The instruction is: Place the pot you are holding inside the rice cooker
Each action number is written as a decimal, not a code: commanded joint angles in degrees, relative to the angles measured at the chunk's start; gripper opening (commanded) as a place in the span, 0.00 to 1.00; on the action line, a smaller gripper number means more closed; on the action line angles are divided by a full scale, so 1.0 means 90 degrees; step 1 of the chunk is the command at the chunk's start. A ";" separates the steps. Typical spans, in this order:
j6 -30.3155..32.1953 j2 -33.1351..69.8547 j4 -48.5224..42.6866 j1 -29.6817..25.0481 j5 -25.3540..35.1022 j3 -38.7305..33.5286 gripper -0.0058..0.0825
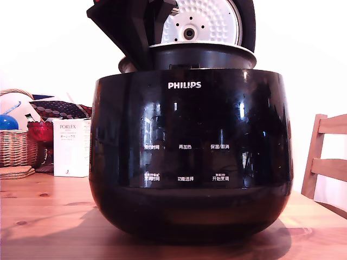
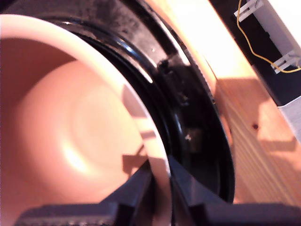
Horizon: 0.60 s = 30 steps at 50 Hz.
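On a wooden tabletop (image 1: 49, 216) stands the rice cooker (image 1: 190, 157), a large glossy black appliance with a white PHILIPS logo and rows of white button labels on its front. Its round lid (image 1: 209, 21) is raised at the back, showing a white dimpled inner plate.

Above the cooker's open mouth, the pot (image 1: 203, 57) shows as a dark band with a thin flared rim, partly sunk into the body but with its rim clearly above the cooker's top edge. The black tool (image 1: 142, 38) reaches down from the exterior view's left and meets the pot at its rim.

From the wrist view, the tool (image 2: 159, 197) is clamped on the pot (image 2: 75, 122), one finger inside the wall and one outside, with the rim pinched between them. The pot's interior looks pinkish here, probably from the lighting. Around it curves the cooker's black cavity (image 2: 188, 113), with a wider gap on one side, so the pot appears off centre or tilted, though the blur makes this hard to judge.

The task looks well advanced but unfinished: the pot is over and partly inside the opening. What remains is lowering it until the rim seats, then letting go and lifting clear.

To the exterior view's left sit a wicker basket (image 1: 16, 143) and a white box (image 1: 70, 146); a wooden chair (image 1: 325, 157) stands at the right.
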 commanded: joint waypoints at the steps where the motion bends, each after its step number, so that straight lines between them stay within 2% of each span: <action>1: -0.0036 0.0138 -0.0233 -0.0032 0.0058 0.0002 0.16; 8: -0.0041 0.0138 -0.0279 -0.0032 0.0058 0.0002 0.16; 14: -0.0053 0.0138 -0.0274 -0.0032 0.0058 0.0002 0.22; 30: -0.0216 0.0138 -0.0272 -0.0032 0.0056 0.0002 0.22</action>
